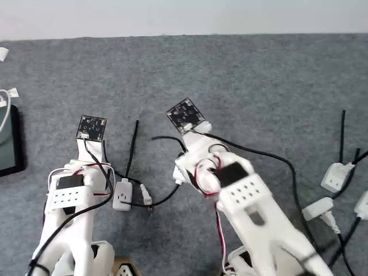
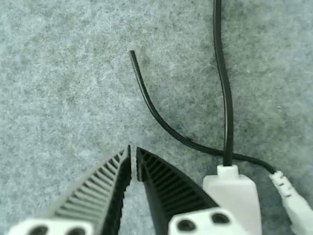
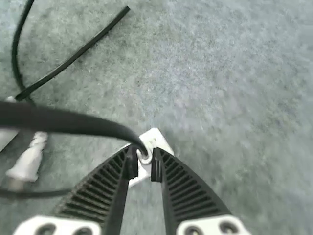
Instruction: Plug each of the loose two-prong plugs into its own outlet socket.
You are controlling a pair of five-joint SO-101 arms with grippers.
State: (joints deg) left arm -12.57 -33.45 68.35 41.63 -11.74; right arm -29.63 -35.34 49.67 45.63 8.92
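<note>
The right gripper [image 3: 143,164] is clenched on a small white connector [image 3: 157,140] where its black cable [image 3: 58,121] enters. Plug or socket cannot be told, and in the high view the arm hides the grasp. The left gripper [image 2: 133,155] is closed on nothing, near a white outlet socket [image 2: 232,193] with a loose two-prong plug [image 2: 296,208] just beside it, prongs cut off; the high view adds 3 white cable ends [image 1: 336,176] close together.
</note>
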